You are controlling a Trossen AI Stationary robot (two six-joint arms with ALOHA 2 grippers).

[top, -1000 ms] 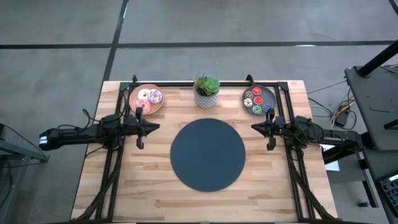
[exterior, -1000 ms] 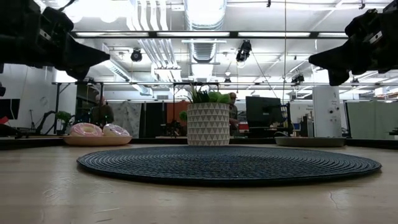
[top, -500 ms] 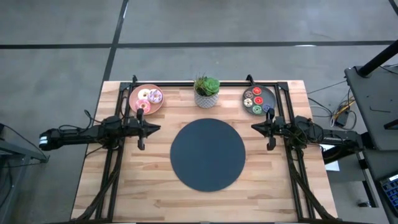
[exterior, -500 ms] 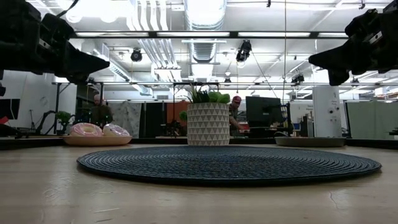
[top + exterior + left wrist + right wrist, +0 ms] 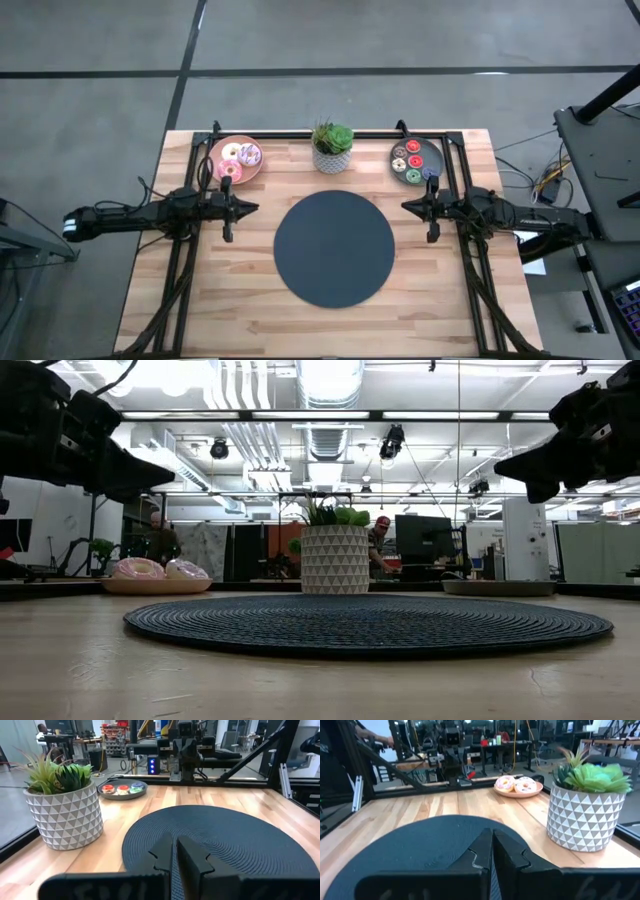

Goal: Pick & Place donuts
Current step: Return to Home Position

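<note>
I'm holding the left gripper (image 5: 237, 208) and right gripper (image 5: 410, 207) beside the mat (image 5: 334, 249), both pinched shut, empty; donuts (image 5: 241, 156) are sitting sorted on 2 plates (image 5: 217, 161).

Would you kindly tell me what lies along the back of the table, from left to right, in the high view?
pink plate with three frosted donuts → potted plant → grey plate with the small donuts

Right claw (image 5: 493, 840) closed, dark mat (image 5: 415, 845) ahead, potted plant (image 5: 584, 817), frosted donuts (image 5: 506, 783) on pink plate (image 5: 519, 795)
</note>
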